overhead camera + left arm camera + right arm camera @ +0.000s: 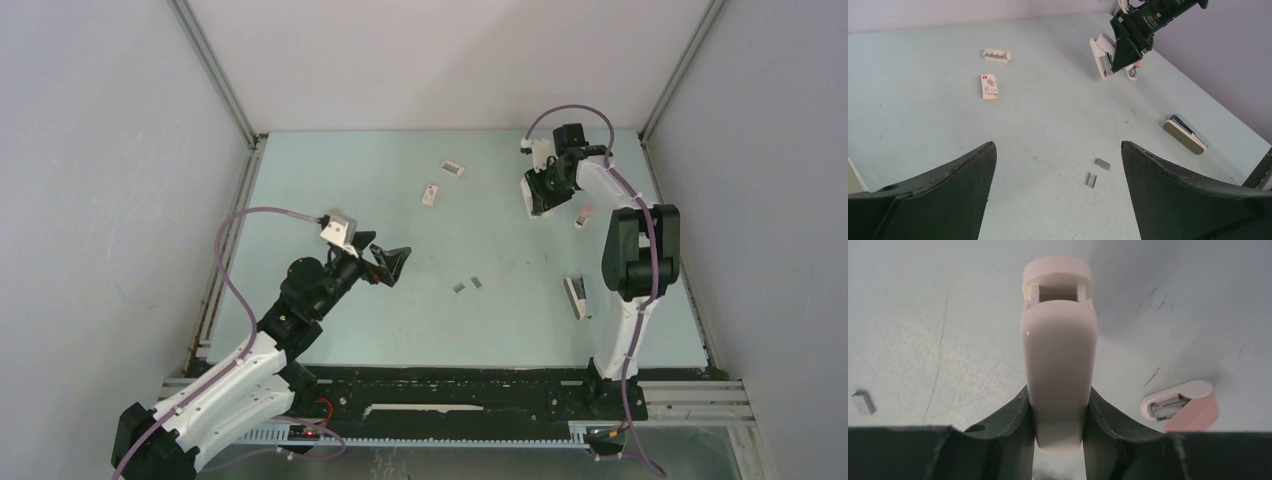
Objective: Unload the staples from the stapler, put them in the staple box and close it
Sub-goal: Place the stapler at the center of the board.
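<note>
Top camera shows the right jaws holding a white stapler at the far right. Left jaws are wide open, near left. Two tiny grey staples lie on the worktop between them.

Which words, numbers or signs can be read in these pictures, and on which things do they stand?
No text can be read with certainty.
On the small white rectangular cardboard box: a red mark and grey print, too small and blurred to read.
On the pale pink plastic stapler in the right gripper: no print visible.
</note>
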